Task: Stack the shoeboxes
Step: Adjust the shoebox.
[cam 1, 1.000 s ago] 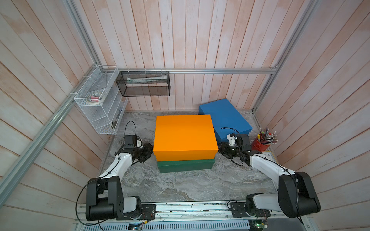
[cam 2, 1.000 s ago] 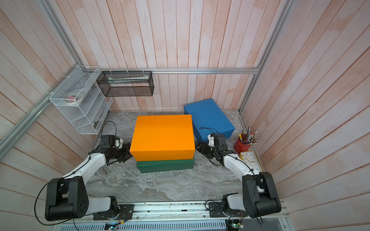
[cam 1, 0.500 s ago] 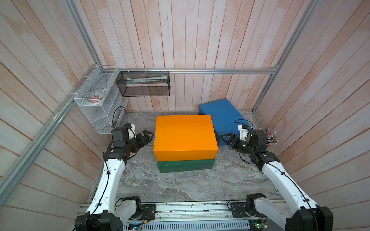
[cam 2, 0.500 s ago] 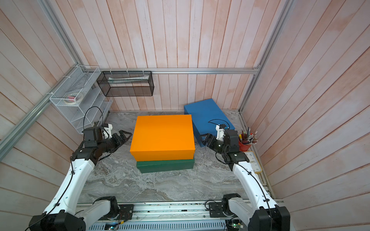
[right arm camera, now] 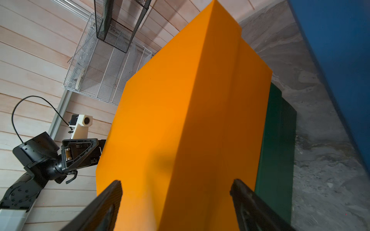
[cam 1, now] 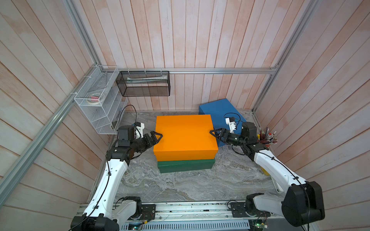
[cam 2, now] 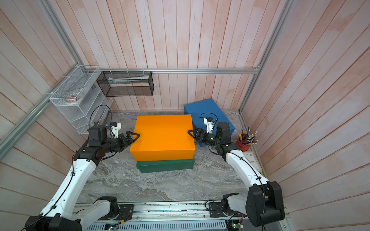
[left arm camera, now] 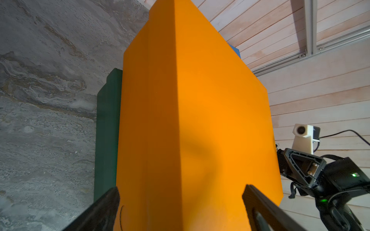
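Note:
The orange shoebox point(cam 1: 184, 136) point(cam 2: 162, 136) lies on the dark green shoebox point(cam 1: 185, 166) point(cam 2: 165, 166) in the middle of the marble floor. Behind it to the right stands the blue shoebox point(cam 1: 220, 112) point(cam 2: 206, 112), near the back wall. My left gripper point(cam 1: 159, 137) point(left arm camera: 181, 189) is open at the orange box's left top edge, with one finger over the lid and one beside the side face. My right gripper point(cam 1: 211, 133) point(right arm camera: 176, 182) is open in the same way at the right top edge. Neither one holds anything.
A white wire rack point(cam 1: 98, 108) hangs on the left wall and a black mesh basket point(cam 1: 144, 84) on the back wall. A red cup of pencils point(cam 2: 244, 143) stands by the right wall, just behind my right arm.
Both arms have risen from low beside the stack to the orange box's top edges. Both grippers have opened wider and moved in toward the box.

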